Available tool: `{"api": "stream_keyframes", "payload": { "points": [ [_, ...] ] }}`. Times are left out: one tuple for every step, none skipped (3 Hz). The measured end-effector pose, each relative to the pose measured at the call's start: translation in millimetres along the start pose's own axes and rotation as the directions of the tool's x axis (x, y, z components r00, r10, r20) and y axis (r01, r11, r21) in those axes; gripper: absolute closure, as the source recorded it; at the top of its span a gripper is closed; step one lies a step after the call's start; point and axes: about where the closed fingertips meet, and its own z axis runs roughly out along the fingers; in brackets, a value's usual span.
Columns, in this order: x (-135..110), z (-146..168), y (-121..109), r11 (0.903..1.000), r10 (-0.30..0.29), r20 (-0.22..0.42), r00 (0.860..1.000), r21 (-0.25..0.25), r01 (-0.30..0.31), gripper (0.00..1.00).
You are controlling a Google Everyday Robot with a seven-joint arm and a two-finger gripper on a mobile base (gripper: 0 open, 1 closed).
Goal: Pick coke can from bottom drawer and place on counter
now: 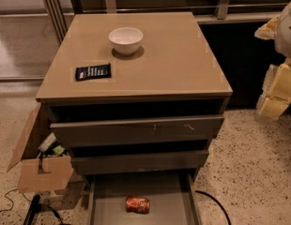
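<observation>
1. The counter (pixel 183 64) is smooth, matt and tan.
2. On the counter: a glazed white bowl (pixel 126 39) and a shiny black packet (pixel 93 71).
3. Below the counter, the bottom drawer (pixel 108 196) is matt grey; its coke can (pixel 137 204) is red metal (faint sheen).
4. Right of the counter, the gripper (pixel 274 102) looks like pale matt plastic.

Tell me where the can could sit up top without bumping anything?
The counter is bare across its whole right half, beside the bowl, and along the front, right of the black packet. The left part, with bowl and packet, is more crowded. The can lies in the bottom drawer, bare floor either side. The gripper hangs right of the counter.
</observation>
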Motion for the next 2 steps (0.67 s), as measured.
{"api": "stream_keyframes", "payload": {
  "points": [
    [-1.2, 1.6, 0.5, 1.0, 0.004, 0.008, 1.0, -0.002, -0.004, 0.0],
    [-4.4, 6.0, 2.0, 0.9999, 0.015, 0.028, 0.999, -0.007, -0.015, 0.0]
  ]
}}
